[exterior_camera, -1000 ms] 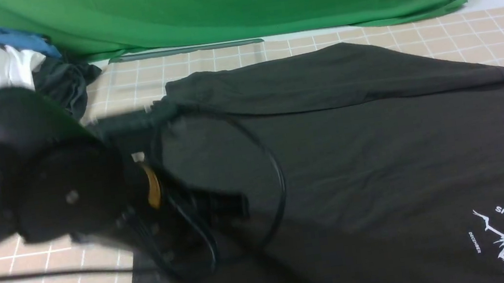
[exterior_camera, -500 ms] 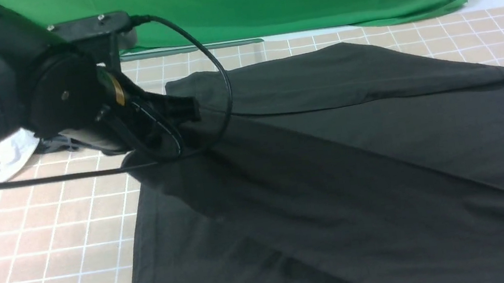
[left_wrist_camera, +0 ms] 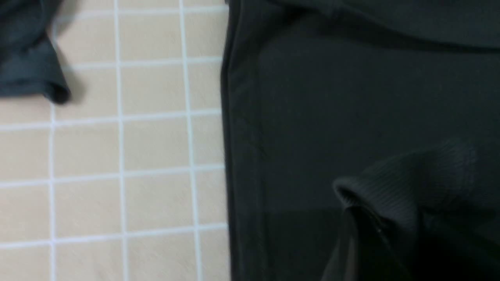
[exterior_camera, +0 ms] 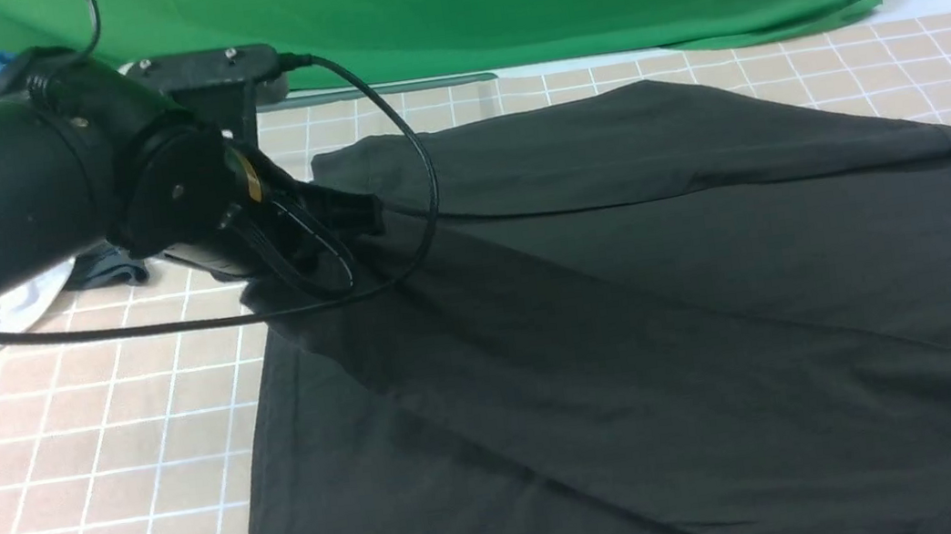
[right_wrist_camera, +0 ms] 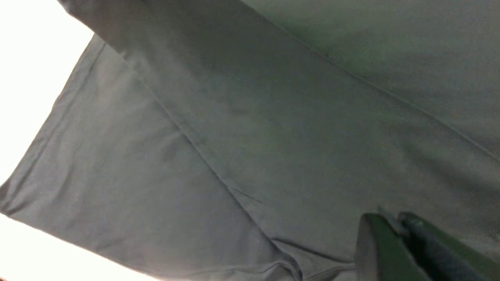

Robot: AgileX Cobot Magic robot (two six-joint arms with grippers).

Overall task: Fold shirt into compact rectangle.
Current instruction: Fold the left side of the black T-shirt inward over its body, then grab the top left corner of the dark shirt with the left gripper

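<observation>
Two arms on one black shirt [exterior_camera: 672, 296], which lies folded over itself on the tiled table [exterior_camera: 77, 448].
It covers the table's middle and right. The left gripper [exterior_camera: 350, 219] sits at the shirt's far-left corner with a ribbed bit of cloth draped over a finger [left_wrist_camera: 351, 249], and honestly I can't tell if it's pinching. The right gripper [right_wrist_camera: 394, 230], at the right edge, is clamped on the shirt's fabric. A white garment [exterior_camera: 12, 305] sits far left.

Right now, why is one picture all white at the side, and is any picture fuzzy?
Right wrist view: glare bleaches the table beside the shirt. Left wrist view: slightly blurry, tile lines soft. Front view: sharp, with a shadow band across the shirt.
</observation>
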